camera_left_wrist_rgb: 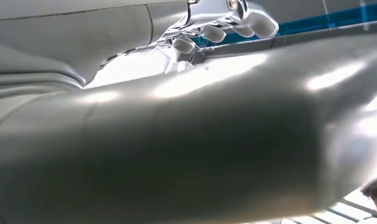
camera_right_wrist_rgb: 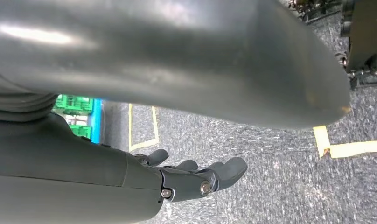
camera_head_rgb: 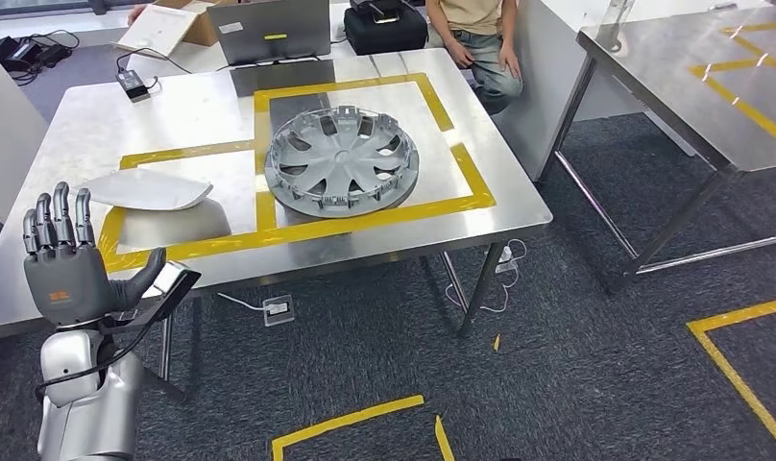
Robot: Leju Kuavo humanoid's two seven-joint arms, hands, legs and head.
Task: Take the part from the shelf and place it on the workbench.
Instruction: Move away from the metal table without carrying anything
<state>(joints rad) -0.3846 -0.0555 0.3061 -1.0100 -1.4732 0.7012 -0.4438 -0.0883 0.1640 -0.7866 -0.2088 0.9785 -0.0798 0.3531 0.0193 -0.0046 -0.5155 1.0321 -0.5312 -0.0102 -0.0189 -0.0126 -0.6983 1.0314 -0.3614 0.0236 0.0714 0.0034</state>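
Left hand [camera_head_rgb: 65, 274] is hanging lower left, fingers [camera_head_rgb: 58, 219] spread, gripping nothing. Right hand [camera_right_wrist_rgb: 196, 175] is loosely uncurled and carrying nothing. Wheel cover [camera_head_rgb: 342, 160] is sitting mid-frame on the counter [camera_head_rgb: 499, 206]; probably light, stiff, slick plastic, so grip the rim.

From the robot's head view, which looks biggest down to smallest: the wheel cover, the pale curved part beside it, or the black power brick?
1. Wheel cover: plainly the largest.
2. Pale curved part: clearly smaller, though a bit nearer the camera.
3. Black power brick: smallest; it lies farther back, but the gap is too wide to doubt.
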